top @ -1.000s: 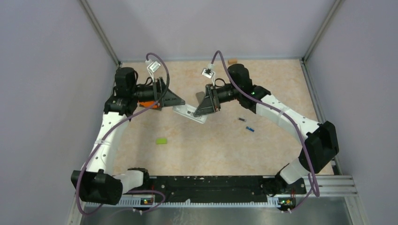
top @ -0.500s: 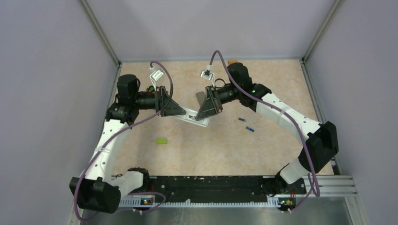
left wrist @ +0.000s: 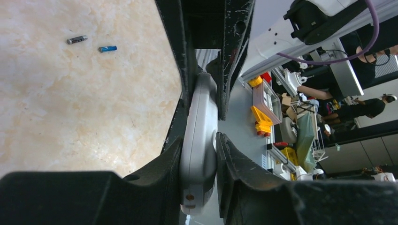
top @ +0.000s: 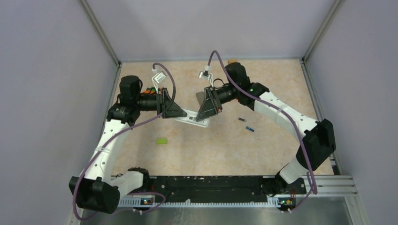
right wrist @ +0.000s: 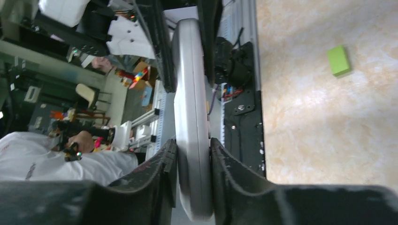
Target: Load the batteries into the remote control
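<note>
Currently slim pale-grey remote (top: pixel 192 117), rounded edges, clamped between left claw (left wrist: pixel 199 150), right claw (right wrist: pixel 192 145).

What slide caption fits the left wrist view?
Left gripper clamps the white remote edge-on, with two loose batteries on the table beyond.

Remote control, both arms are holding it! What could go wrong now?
The left tool and right tool each pinch an end of the remote control; pulling differently could twist it or make it slip. Also, the batteries lie off on the table, so neither tool is free to fetch them.
</note>
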Robot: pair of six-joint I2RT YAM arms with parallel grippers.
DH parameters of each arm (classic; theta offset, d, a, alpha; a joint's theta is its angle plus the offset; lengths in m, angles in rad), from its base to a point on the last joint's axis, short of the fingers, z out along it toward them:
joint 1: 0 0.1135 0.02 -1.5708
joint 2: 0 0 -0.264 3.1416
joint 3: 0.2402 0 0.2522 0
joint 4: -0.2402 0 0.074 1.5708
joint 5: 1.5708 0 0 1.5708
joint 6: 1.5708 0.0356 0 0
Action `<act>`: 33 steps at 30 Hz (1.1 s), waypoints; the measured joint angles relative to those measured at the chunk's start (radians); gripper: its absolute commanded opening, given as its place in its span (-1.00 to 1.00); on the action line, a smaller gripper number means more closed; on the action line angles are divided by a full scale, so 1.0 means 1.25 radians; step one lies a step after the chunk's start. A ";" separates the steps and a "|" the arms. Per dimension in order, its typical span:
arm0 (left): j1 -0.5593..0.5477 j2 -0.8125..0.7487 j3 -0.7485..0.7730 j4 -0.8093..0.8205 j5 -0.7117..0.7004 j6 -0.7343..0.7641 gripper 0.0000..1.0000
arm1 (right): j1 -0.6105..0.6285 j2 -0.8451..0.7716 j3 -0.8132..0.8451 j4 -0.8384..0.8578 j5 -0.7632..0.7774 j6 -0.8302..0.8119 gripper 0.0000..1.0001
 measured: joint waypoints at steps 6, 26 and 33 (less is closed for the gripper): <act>-0.017 0.004 -0.019 -0.013 -0.107 -0.003 -1.00 | -0.038 -0.039 -0.094 0.115 0.219 0.084 0.36; -0.077 0.298 -0.232 0.238 -0.440 -0.298 -1.00 | -0.018 -0.041 -0.431 0.334 0.690 0.362 -0.21; -0.081 0.368 -0.233 0.255 -0.467 -0.280 -1.00 | -0.008 0.038 -0.431 0.333 0.681 0.375 -0.26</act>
